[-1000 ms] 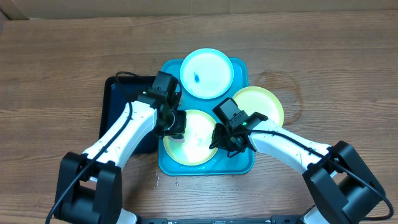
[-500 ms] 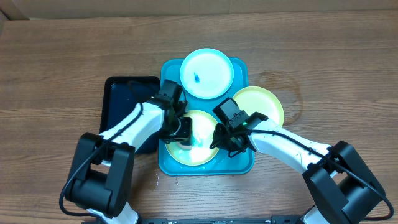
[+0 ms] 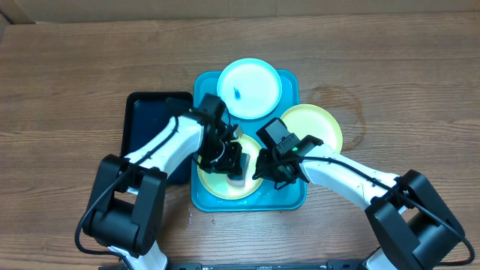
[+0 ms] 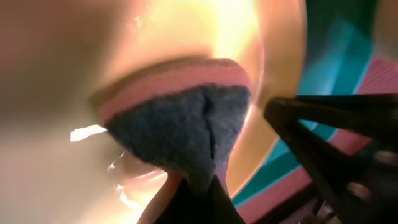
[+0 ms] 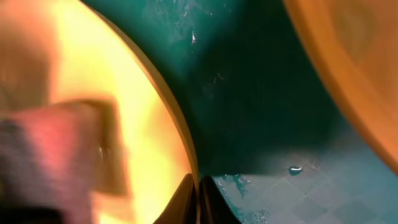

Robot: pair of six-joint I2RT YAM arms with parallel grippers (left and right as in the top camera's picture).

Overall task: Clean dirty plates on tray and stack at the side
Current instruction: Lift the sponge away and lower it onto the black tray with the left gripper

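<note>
A: What's on the counter (image 3: 67, 82)?

B: The turquoise tray (image 3: 204, 81), with a black tray (image 3: 146, 124) beside it. The blue plate (image 3: 250, 88) sits at the turquoise tray's far end, the second green plate (image 3: 319, 124) overhangs its right rim, and the front green plate (image 3: 216, 184) lies flat at the near end.

A: Why are both arms on that one?

B: One steadies, one scrubs, I'd judge. The right tool (image 3: 262, 168) is pinched on the plate's rim, likely so it can't slide.

A: And the left tool (image 3: 232, 159)?

B: It's clamped on a pink-and-grey sponge (image 4: 180, 115), which it presses onto the plate's centre, just beside the right tool. Nothing is stacked yet.
</note>
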